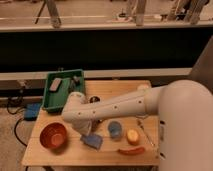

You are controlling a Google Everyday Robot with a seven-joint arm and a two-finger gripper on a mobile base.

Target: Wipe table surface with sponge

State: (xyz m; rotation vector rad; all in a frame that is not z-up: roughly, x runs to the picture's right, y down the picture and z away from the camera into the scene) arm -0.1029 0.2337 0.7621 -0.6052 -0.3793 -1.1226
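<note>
The light tan wooden table surface (70, 156) fills the lower middle of the camera view. The light-blue sponge (93, 141) is held up over it near the front, between a red-orange bowl and a small blue cup. My white arm reaches in from the right and bends down at the wrist. My gripper (86, 132) points down onto the sponge's upper left edge and is shut on it, holding it above the wood.
A red-orange bowl (53, 136) stands at the front left. A small blue round cup (115, 129), a yellow fruit (132, 136) and a red pepper (131, 150) lie right of the sponge. A green tray (64, 103) holding a grey block (55, 84) sits at the back left.
</note>
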